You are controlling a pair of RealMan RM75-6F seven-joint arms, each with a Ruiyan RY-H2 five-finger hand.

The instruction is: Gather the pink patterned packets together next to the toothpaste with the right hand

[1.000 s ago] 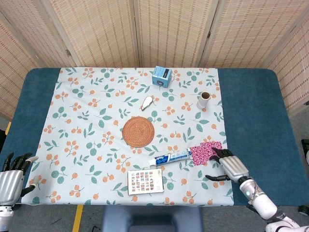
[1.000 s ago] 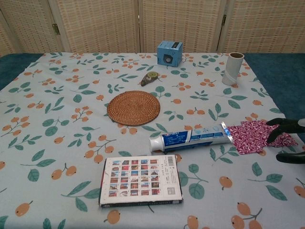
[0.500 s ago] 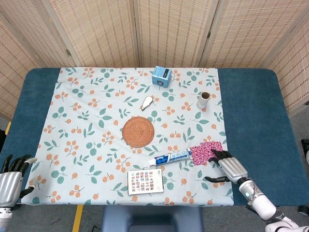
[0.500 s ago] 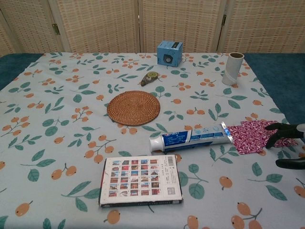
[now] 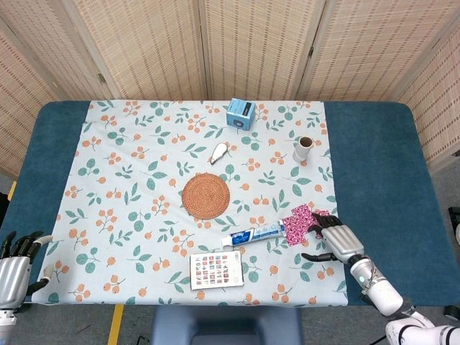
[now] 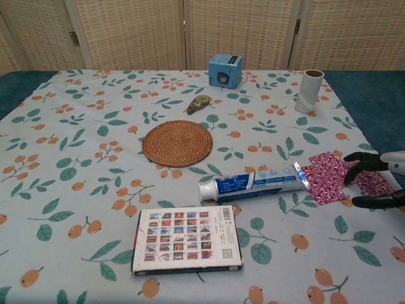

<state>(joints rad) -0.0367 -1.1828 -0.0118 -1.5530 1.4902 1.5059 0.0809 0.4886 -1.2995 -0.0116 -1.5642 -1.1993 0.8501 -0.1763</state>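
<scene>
The blue-and-white toothpaste tube (image 5: pixel 253 233) (image 6: pixel 253 182) lies at the front right of the floral cloth, its flat end pointing right. Pink patterned packets (image 5: pixel 300 221) (image 6: pixel 324 177) lie flat right against that end, one of them (image 6: pixel 374 183) further right and partly under my right hand (image 5: pixel 336 241) (image 6: pixel 377 180). The dark fingertips (image 6: pixel 356 159) of that hand rest on the packets, with the thumb held apart nearer the front edge. It grips nothing. My left hand (image 5: pixel 14 269) hangs off the table's front left corner, fingers apart and holding nothing.
A woven round coaster (image 5: pixel 205 195) lies mid-table, with a book with a picture-grid cover (image 5: pixel 216 269) in front of it. At the back stand a blue box (image 5: pixel 241 113), a small correction-tape dispenser (image 5: pixel 220 151) and a cardboard roll (image 5: pixel 303 148). Blue tablecloth (image 5: pixel 381 180) borders the floral cloth.
My right hand has slid left and away from the front edge, pushing the pink packets closer to the toothpaste's end; they now lie more bunched. The left hand has barely moved.
</scene>
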